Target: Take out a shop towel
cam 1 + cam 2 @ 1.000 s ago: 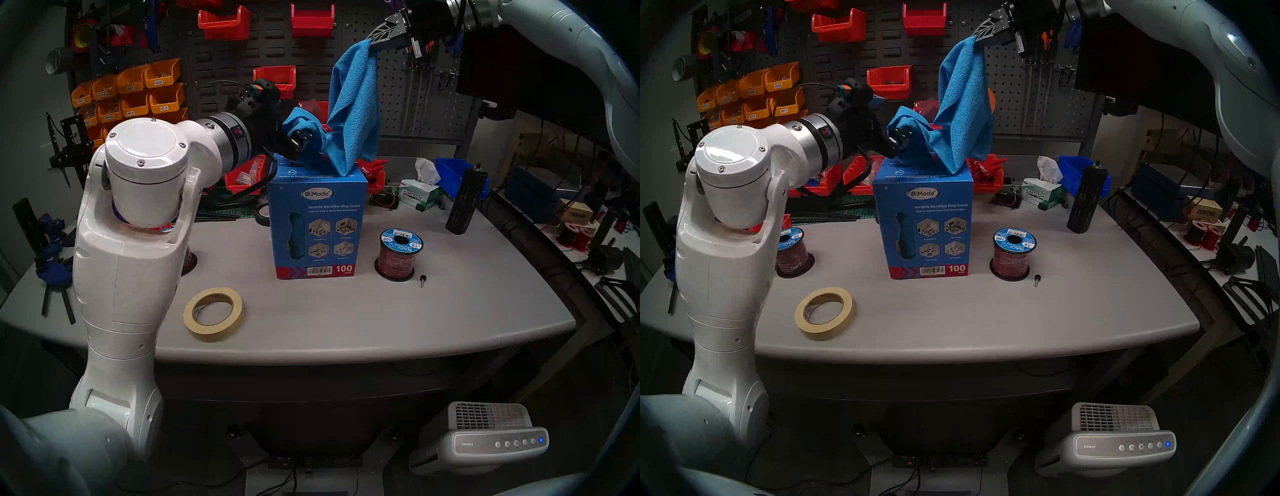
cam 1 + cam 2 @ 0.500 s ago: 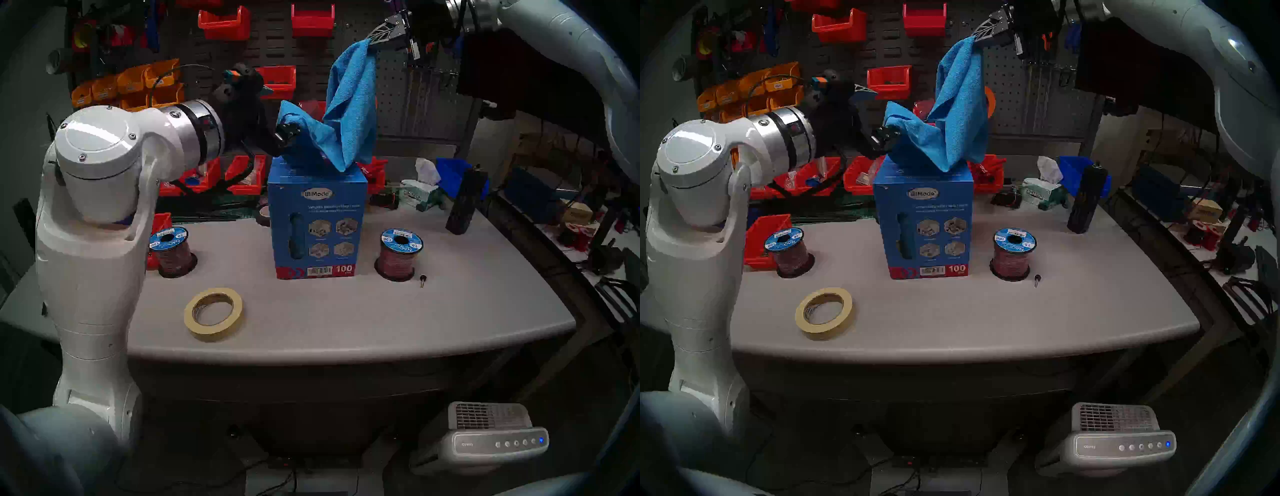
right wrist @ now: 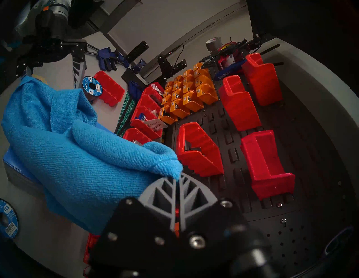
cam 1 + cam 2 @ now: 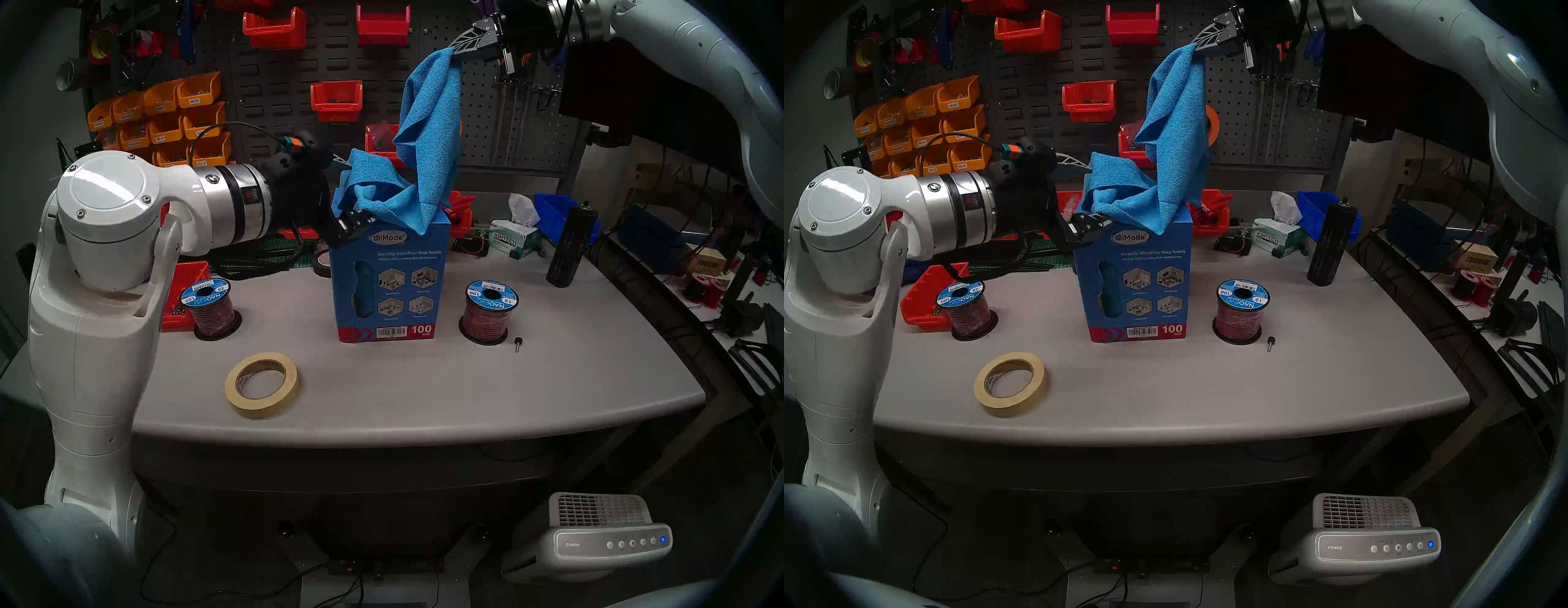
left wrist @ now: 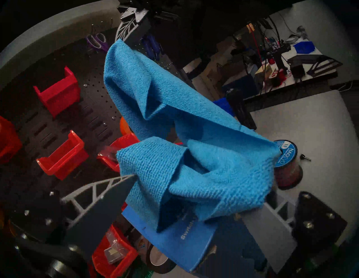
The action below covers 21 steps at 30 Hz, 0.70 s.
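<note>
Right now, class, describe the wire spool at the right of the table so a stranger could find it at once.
Start at the tall blue carton standing mid-table. Look to its right: the wire spool stands upright there, wound with reddish wire under a round blue label. Unlike its twin spool left of the carton, a small black-headed pin lies beside it.

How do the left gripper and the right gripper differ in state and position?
The right gripper is shut on the shop towel; the left gripper is open, straddling the towel's lower folds. The right one is high above the blue carton; the left one sits level with its top. Both touch the towel.
</note>
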### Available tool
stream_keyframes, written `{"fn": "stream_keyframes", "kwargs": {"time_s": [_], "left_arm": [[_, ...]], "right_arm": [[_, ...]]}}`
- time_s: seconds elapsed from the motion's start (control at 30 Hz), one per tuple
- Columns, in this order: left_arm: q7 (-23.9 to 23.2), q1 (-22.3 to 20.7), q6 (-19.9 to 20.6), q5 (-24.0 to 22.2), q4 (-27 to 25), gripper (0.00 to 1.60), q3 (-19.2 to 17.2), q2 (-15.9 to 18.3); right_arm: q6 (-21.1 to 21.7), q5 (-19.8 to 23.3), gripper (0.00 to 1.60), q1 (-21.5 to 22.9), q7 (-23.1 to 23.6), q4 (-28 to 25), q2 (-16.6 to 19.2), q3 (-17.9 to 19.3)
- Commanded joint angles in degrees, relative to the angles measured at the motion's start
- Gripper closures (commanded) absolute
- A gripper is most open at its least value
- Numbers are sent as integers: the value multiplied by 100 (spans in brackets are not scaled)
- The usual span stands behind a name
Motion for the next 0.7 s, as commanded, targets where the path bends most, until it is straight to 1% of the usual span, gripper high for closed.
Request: {"fn": "stream_keyframes", "kwargs": {"time_s": [0.0,0.1,0.13,0.2,0.27,0.4,0.67], "left_arm": [[-377,37,-21,-54,-176,0,-220,463],[-513,67,-30,-82,-218,0,-269,546],[-648,55,-42,-128,-277,0,-339,608],[-777,30,-57,-176,-343,0,-400,656],[-842,13,-68,-232,-407,0,-444,697],[-853,-22,-99,-319,-500,0,-525,760],[-627,-333,-138,-544,-618,0,-760,550]], "right_arm": [[0,65,160,178,326,42,77,77],[-10,66,160,175,313,43,87,78],[-17,67,160,171,307,45,97,78],[-23,68,160,164,297,44,101,79],[-29,72,160,154,289,40,102,81],[-40,77,160,139,280,36,104,85],[-52,91,160,116,267,33,96,97]]}}
